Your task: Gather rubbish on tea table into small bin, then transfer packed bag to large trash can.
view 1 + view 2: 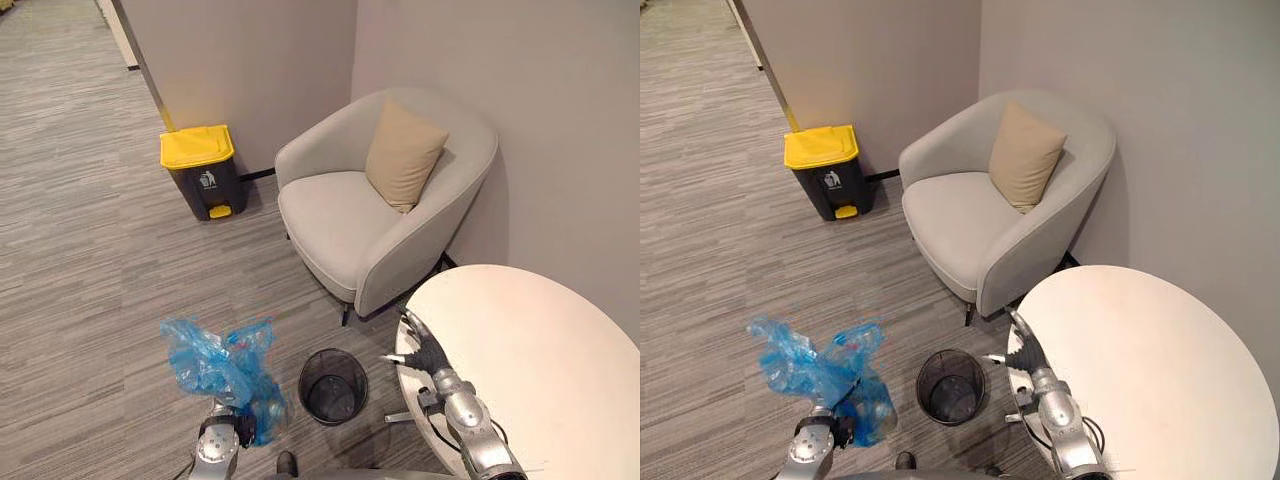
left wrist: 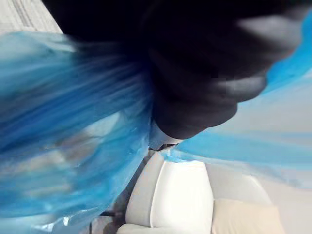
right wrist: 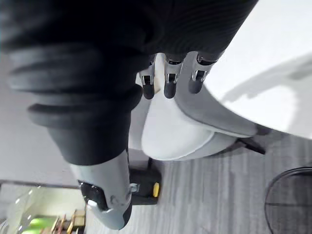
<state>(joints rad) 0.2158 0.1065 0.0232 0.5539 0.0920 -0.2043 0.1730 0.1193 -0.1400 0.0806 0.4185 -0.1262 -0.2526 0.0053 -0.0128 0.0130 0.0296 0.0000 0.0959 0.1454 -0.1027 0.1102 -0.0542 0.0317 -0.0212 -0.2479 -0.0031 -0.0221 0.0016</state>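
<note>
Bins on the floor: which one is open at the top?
The small black mesh bin beside the tea table; it has no lid. The grey trash can farther off has its yellow lid shut.

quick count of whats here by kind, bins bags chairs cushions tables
bin: 2, the yellow-lidded trash can and the black mesh bin
blue plastic bag: 1
armchair: 1
cushion: 1
round table: 1
total: 6
</note>
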